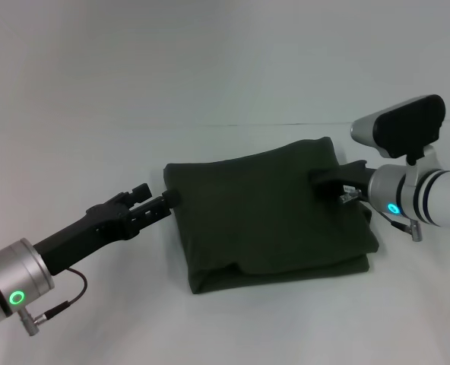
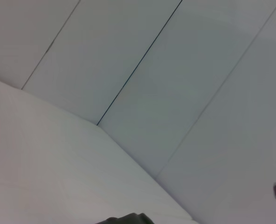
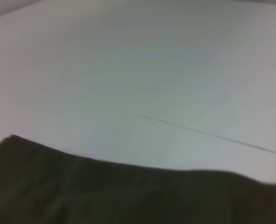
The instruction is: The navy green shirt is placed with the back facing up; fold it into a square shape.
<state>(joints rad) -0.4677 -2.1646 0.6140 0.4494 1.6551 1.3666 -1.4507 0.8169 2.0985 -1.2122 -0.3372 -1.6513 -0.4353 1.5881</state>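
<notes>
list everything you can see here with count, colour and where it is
navy green shirt: one, dark olive green, folded into a rough square with stacked layers, lying in the middle of the table
table: one, white, under the shirt and both arms
left gripper: one, black on a black and silver arm, at the shirt's far corner on the robot's left side, tip in the air above the cloth edge
right gripper: one, black on a silver and white arm, over the shirt's far corner on the robot's right side, tip resting on the cloth
wrist camera housing: one, black and grey, on top of the right arm
</notes>
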